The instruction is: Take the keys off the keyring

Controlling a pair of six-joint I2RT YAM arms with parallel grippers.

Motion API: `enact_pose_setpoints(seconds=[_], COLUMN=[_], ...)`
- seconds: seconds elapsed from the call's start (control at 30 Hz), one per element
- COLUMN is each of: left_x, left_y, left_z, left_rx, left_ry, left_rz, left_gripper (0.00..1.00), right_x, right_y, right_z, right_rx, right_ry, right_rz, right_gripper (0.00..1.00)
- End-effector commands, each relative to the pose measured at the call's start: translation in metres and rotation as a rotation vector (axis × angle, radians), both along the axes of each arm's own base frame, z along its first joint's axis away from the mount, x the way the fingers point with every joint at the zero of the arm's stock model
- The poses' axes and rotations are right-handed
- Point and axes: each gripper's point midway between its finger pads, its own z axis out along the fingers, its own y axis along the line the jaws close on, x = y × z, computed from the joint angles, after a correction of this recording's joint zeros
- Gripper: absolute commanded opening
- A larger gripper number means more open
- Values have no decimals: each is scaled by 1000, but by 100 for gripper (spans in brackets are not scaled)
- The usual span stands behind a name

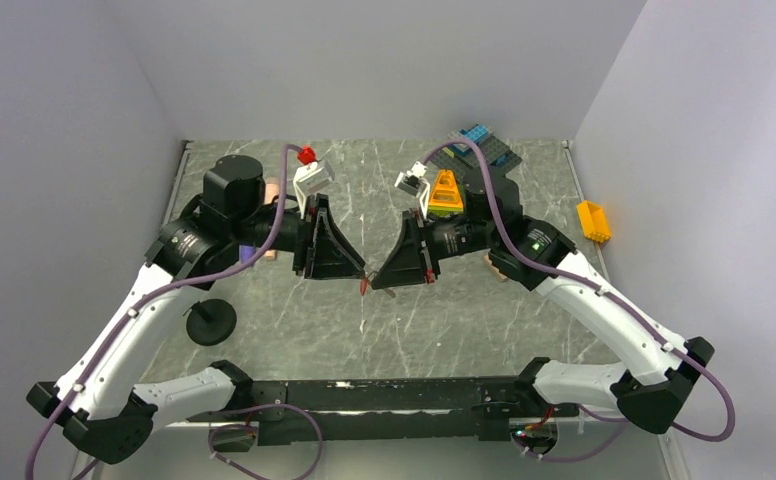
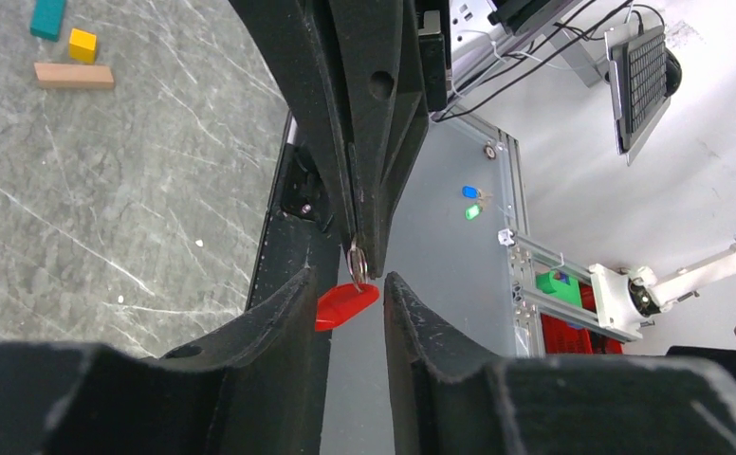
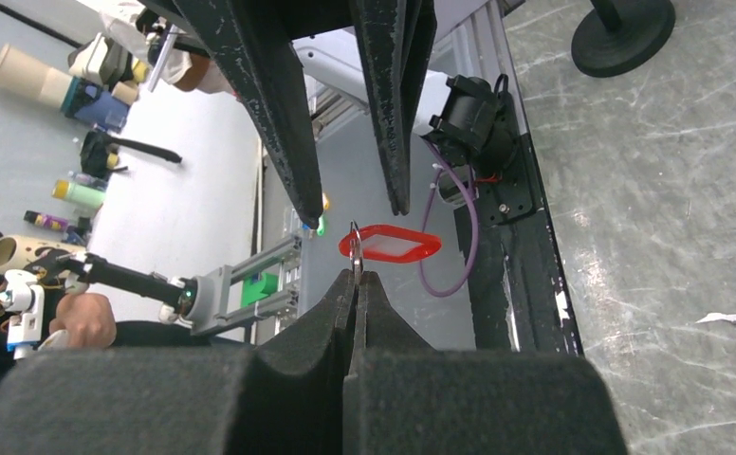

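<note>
The keyring's thin metal ring (image 3: 356, 237) is pinched between the shut fingers of my right gripper (image 3: 357, 275), held above the table at mid-scene. Its red tag with a paler centre (image 3: 390, 245) hangs just past the fingertips. In the left wrist view the red tag (image 2: 345, 305) sits in the gap of my open left gripper (image 2: 348, 277), partly behind one finger. Whether that gripper touches it I cannot tell. In the top view both grippers meet tip to tip, left (image 1: 362, 272) and right (image 1: 377, 283), with the tag (image 1: 365, 286) between them. The key shows in the top view as a short grey metal bar beside the tag.
A black round base (image 1: 211, 322) stands at front left. An orange toy (image 1: 445, 192), blue and dark plates (image 1: 479, 145) and a yellow bin (image 1: 593, 220) lie at back right. Teal (image 2: 47, 17), yellow (image 2: 82, 45) and wooden (image 2: 73, 76) blocks lie on the table.
</note>
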Motion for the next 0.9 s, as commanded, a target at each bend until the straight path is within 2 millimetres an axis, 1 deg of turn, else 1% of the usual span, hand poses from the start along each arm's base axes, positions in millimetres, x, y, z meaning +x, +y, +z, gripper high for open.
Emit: enact_pose_setpoints(seconds=[0.0, 0.13, 0.33, 0.67, 0.87], left_x=[-9, -11, -11, -10, -6], left_y=[-2, -5, -6, -10, -14], left_z=[13, 13, 6, 0, 7], left_rx=[-21, -21, 16, 42, 17], left_ry=[-37, -31, -22, -12, -19], left_rz=[-53, -66, -61, -56, -32], left_gripper=[36, 32, 24, 24, 24], right_x=[-3, -3, -2, -2, -3], right_y=[1, 2, 2, 1, 2], right_z=[10, 8, 10, 9, 9], right_rx=[10, -2, 2, -12, -19], right_ry=[-48, -56, -70, -86, -90], right_rz=[10, 10, 1, -2, 2], right_gripper=[0, 0, 0, 0, 0])
